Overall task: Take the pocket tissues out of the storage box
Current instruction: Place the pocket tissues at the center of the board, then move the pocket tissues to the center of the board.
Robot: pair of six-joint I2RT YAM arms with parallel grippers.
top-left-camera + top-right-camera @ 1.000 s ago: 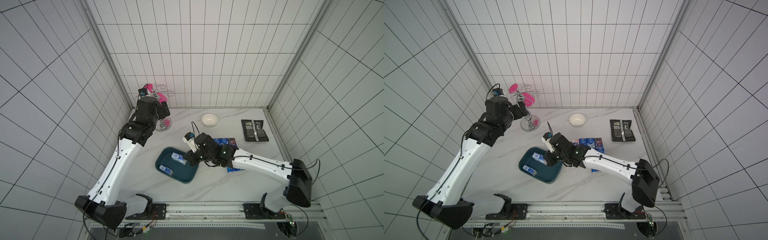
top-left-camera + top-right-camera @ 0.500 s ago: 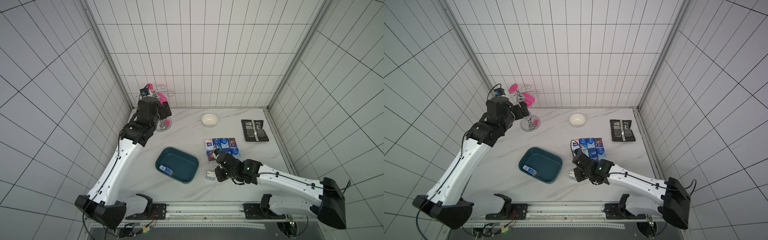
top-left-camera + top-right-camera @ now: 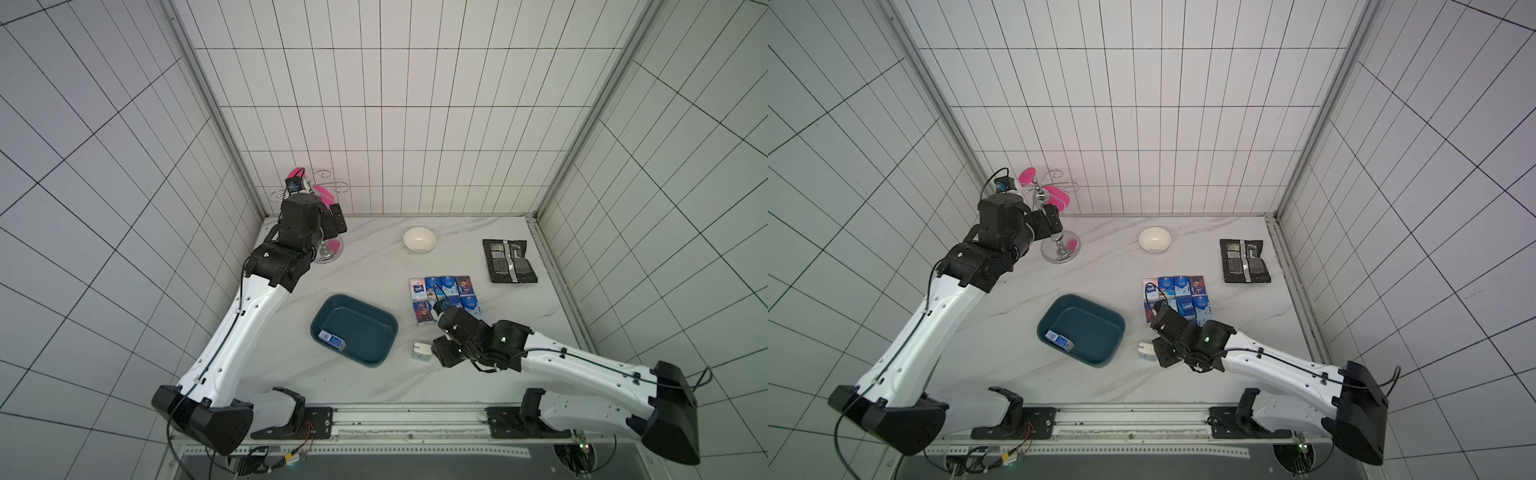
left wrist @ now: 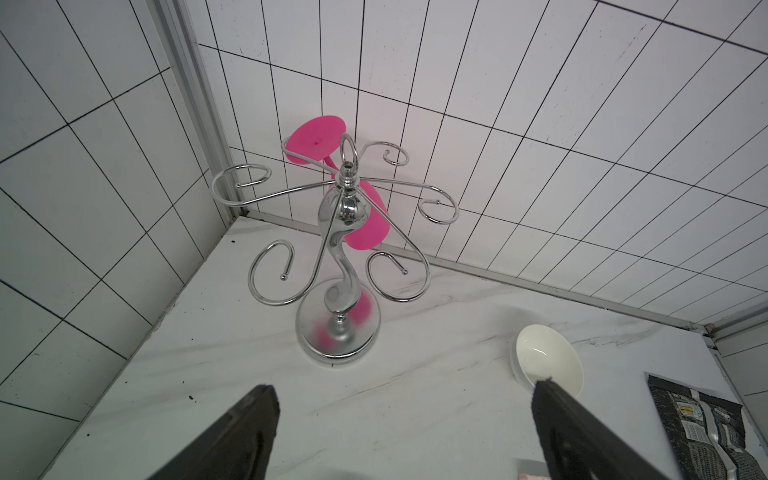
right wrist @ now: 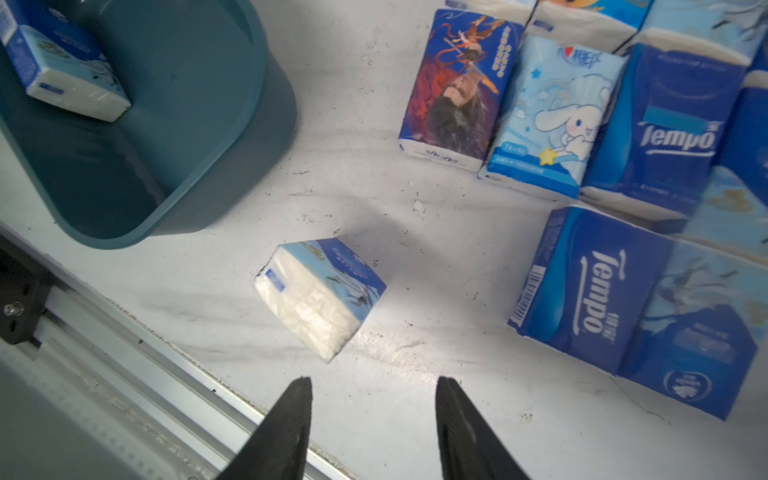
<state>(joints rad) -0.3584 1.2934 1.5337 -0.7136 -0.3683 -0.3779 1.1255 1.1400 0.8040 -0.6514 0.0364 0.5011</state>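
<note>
Teal storage box (image 3: 361, 328) sits just left of the right gripper (image 5: 372, 382) — spread, empty, nearer than the left gripper (image 4: 405, 390), also spread. Last pocket tissues (image 3: 331, 340) inside: near-left corner, long axis along the near wall — loose pack (image 5: 320, 295) on the tabletop (image 3: 374, 270) just ahead of the jaws.

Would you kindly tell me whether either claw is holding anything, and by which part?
Nothing is held. The right claw is open, with a tissue pack loose on the table ahead of it; the left claw is open and empty.

White link shells with black joint housings are observed on left arm (image 3: 245, 320) and right arm (image 3: 582, 365); black cables are routed alongside.
</note>
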